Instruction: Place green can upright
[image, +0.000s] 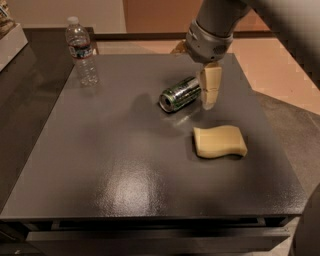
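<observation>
The green can (180, 93) lies on its side on the dark grey table (115, 165), a little right of the middle towards the back. Its silver end faces front-left. My gripper (209, 93) hangs from the grey arm and points down. It is near the can's far right end, still above it, clear of the table. It holds nothing that I can see.
A pale yellow sponge (219, 141) lies in front of the gripper to the right. A clear plastic water bottle (82, 51) stands upright at the back left. A white box edge (10, 42) sits at the far left, off the table.
</observation>
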